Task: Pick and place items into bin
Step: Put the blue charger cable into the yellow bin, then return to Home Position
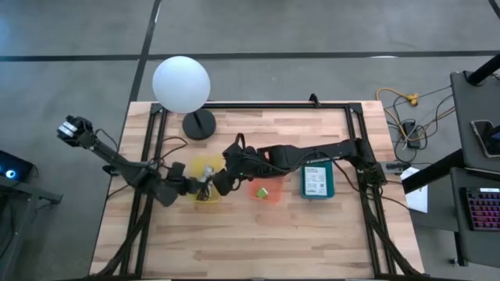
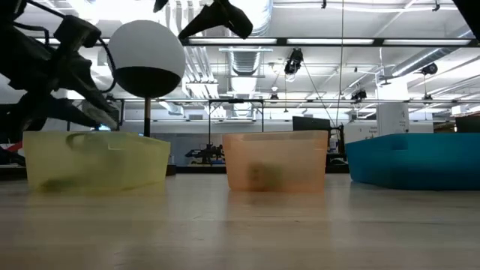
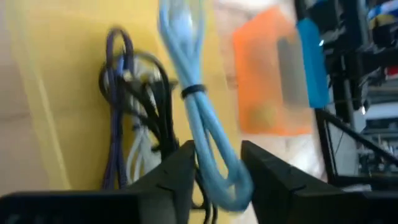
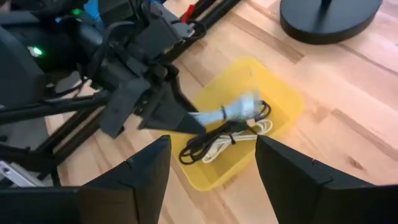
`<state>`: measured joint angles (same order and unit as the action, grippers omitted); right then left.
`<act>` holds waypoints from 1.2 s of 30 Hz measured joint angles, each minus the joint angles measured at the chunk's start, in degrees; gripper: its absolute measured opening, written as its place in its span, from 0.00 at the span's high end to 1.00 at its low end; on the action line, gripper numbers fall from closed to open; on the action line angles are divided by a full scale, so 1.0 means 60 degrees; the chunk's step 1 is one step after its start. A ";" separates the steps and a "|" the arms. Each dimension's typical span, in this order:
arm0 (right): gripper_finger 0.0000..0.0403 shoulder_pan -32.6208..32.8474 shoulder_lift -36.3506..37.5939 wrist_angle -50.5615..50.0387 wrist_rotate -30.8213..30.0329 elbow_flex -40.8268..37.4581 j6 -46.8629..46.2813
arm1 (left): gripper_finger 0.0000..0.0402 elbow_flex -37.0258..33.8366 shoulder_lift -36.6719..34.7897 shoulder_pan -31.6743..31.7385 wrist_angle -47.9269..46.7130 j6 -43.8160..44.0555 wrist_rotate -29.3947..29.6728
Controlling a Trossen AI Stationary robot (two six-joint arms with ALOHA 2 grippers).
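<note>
A light blue coiled cable (image 3: 196,93), tied at its middle with a dark band, lies between the fingers of my left gripper (image 3: 217,152). That gripper reaches over the yellow bin (image 1: 209,199) from the table's left and is opening to let go of the cable. On the bin's floor lie black and white cables (image 4: 224,140) and a purple cable (image 3: 115,93). My right gripper (image 4: 214,146) hovers above the same bin (image 4: 280,93) from the right. It is open, with nothing between its fingers. My left gripper is releasing the light blue cable's looped end (image 3: 224,180) from between its two fingers. The fingers slant down from the table's left side, and the cable runs on along their line. The cable (image 4: 230,113) sticks out from the fingertips over the inside of the yellow bin.
An orange bin (image 1: 266,192) with a green cube stands right of the yellow one, and a teal bin (image 1: 316,181) with a white card stands farther right. A globe lamp (image 1: 181,84) on a black base (image 1: 199,123) stands at the far side. Bare wood lies toward the near edge.
</note>
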<state>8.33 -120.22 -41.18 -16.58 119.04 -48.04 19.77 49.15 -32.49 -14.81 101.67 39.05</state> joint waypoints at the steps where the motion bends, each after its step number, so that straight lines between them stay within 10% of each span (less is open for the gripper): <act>1: 0.45 0.0010 0.0000 -0.0039 -0.0008 -0.0012 -0.0002 | 0.70 0.0000 0.0011 0.0098 0.0070 0.0007 -0.0283; 12: 0.45 0.0340 0.0004 -0.1481 0.0999 -0.0036 0.0256 | 0.56 0.0360 -0.0460 0.0157 -0.0349 -0.1008 -0.2064; 22: 0.52 0.0340 0.0004 -0.1441 0.1027 -0.0112 0.0034 | 0.55 0.0915 0.0597 0.0282 0.0189 -0.2011 -0.1191; 30: 0.57 0.0343 0.0004 -0.1464 0.1024 -0.0149 0.0002 | 0.55 0.0828 0.2734 0.0361 0.1478 -0.1532 -0.2277; 36: 0.59 0.0386 0.0004 -0.1542 0.1016 -0.0156 -0.0063 | 0.55 0.1594 0.1981 0.0350 0.1433 -0.2790 -0.1875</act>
<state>10.65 -120.20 -50.43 -10.48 118.10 -48.42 29.34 61.03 -30.39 -6.21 84.93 27.80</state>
